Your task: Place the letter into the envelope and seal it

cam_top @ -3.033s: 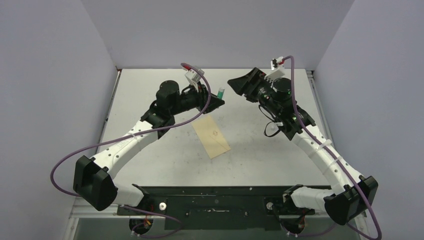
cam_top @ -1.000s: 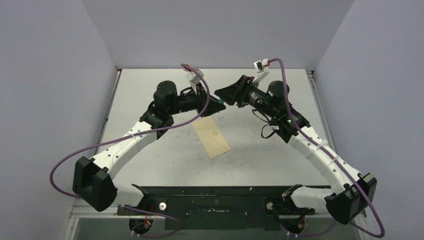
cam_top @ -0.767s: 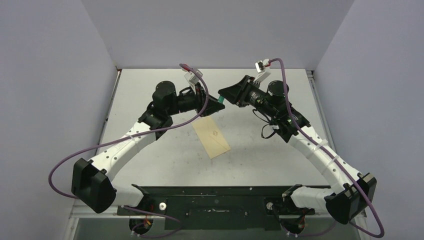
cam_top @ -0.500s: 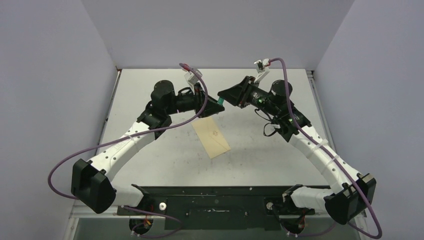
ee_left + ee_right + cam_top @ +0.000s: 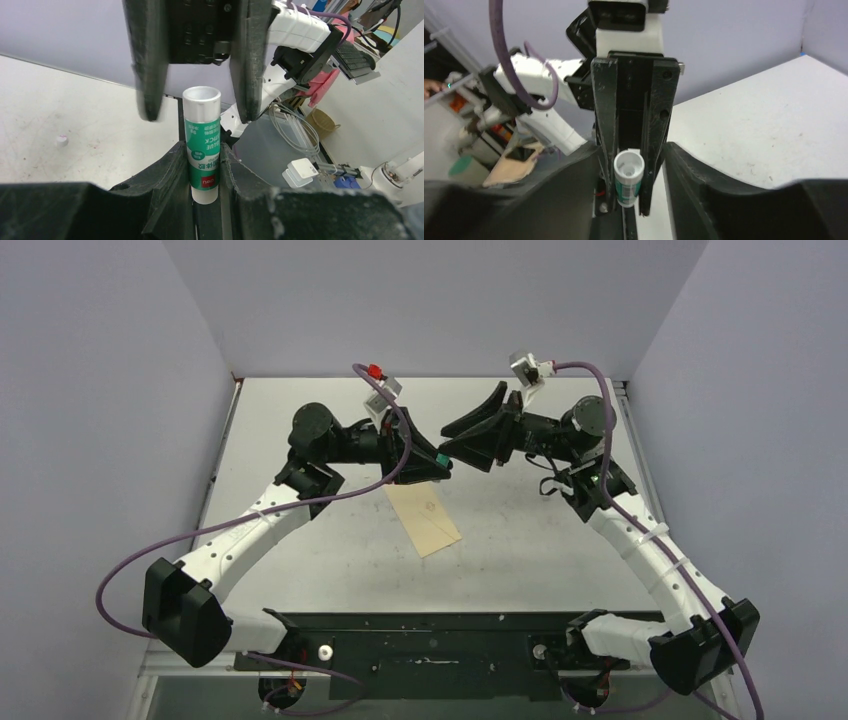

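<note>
The pale tan envelope lies flat on the table, flap down, below both grippers. The letter is not in view. My left gripper is shut on a green and white glue stick, held in the air with its white end pointing at my right gripper. My right gripper is open and faces the left one end-on. Its fingers stand on either side of the stick's free end without touching it. The stick also shows in the right wrist view, between my left gripper's fingers.
The grey-white table is walled at the back and on both sides. The black base bar runs along the near edge. Purple cables hang from both arms.
My right gripper has swung left and turned to face the left gripper, now straddling the glue stick's end. The left gripper has tilted slightly with the stick. The envelope has not moved.
</note>
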Robot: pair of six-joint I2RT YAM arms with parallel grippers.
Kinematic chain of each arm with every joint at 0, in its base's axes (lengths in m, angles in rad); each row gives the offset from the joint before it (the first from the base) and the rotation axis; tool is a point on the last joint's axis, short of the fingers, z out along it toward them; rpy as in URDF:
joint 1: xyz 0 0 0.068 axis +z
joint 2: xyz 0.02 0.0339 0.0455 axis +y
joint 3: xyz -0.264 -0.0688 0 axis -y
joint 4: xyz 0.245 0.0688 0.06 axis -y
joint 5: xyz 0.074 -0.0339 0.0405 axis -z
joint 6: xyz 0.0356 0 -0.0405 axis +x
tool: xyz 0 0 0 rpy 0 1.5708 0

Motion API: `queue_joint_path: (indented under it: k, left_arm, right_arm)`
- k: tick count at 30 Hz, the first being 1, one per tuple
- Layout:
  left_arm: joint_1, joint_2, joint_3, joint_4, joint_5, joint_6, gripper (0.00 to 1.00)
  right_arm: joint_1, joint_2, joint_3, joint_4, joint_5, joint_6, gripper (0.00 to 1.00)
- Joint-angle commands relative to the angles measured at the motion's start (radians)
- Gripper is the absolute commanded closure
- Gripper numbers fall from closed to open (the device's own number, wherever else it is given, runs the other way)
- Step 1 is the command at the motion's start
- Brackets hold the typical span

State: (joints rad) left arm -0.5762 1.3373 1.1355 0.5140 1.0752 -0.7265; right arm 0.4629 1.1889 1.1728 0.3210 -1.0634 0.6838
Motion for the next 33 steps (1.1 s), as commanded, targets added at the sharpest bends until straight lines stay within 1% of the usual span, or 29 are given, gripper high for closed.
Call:
queue_joint_path:
  k: [1,2,3,5,7,9,12,17,18,19,20,21,26,28,30,31,33]
  left_arm:
    - [-0.002,-0.026,0.013,-0.007,-0.075,0.043,1.00]
    - [-0.002,-0.031,0.016,-0.043,-0.105,0.072,1.00]
    - [-0.002,-0.038,0.016,-0.077,-0.139,0.101,1.00]
    - [-0.001,-0.050,0.021,-0.141,-0.224,0.155,1.00]
    - [-0.002,-0.065,0.021,-0.183,-0.282,0.195,1.00]
    - [-0.001,-0.073,0.019,-0.199,-0.304,0.210,1.00]
    - [-0.001,-0.068,0.026,-0.206,-0.284,0.205,1.00]
    - [-0.001,-0.063,0.028,-0.213,-0.276,0.192,1.00]
    - [0.000,-0.060,0.030,-0.214,-0.275,0.190,1.00]
    - [0.001,-0.061,0.030,-0.213,-0.273,0.188,1.00]
    - [0.001,-0.058,0.032,-0.213,-0.272,0.184,1.00]
    - [0.001,-0.059,0.034,-0.214,-0.272,0.180,1.00]
    - [0.010,-0.054,0.046,-0.208,-0.261,0.137,1.00]
    - [0.013,-0.057,0.053,-0.209,-0.262,0.117,1.00]
    - [0.017,-0.059,0.057,-0.209,-0.264,0.098,1.00]
    - [0.020,-0.058,0.061,-0.211,-0.267,0.087,0.97]
    - [0.027,-0.055,0.069,-0.222,-0.273,0.059,0.81]
  right_arm:
    - [0.010,-0.027,0.092,-0.281,0.258,-0.150,0.30]
    - [0.010,-0.023,0.104,-0.326,0.339,-0.137,0.21]
    - [0.010,-0.017,0.112,-0.375,0.405,-0.120,0.17]
    - [0.011,-0.010,0.118,-0.430,0.510,-0.063,0.15]
    - [0.021,-0.007,0.108,-0.427,0.556,-0.019,0.15]
    - [0.037,-0.003,0.107,-0.425,0.573,0.015,0.20]
    - [0.050,0.001,0.103,-0.392,0.557,0.045,0.26]
    - [0.056,0.009,0.097,-0.354,0.515,0.067,0.28]
    - [0.057,0.011,0.097,-0.355,0.515,0.070,0.30]
    - [0.057,0.012,0.096,-0.354,0.511,0.070,0.34]
    - [0.058,0.013,0.096,-0.352,0.507,0.069,0.39]
    - [0.059,0.016,0.097,-0.352,0.505,0.069,0.46]
    - [0.060,0.036,0.120,-0.360,0.447,0.052,0.69]
    - [0.060,0.043,0.130,-0.368,0.435,0.043,0.74]
    - [0.060,0.050,0.138,-0.374,0.425,0.035,0.81]
    - [0.061,0.053,0.141,-0.376,0.421,0.032,0.85]
    - [0.062,0.057,0.148,-0.379,0.415,0.024,0.89]
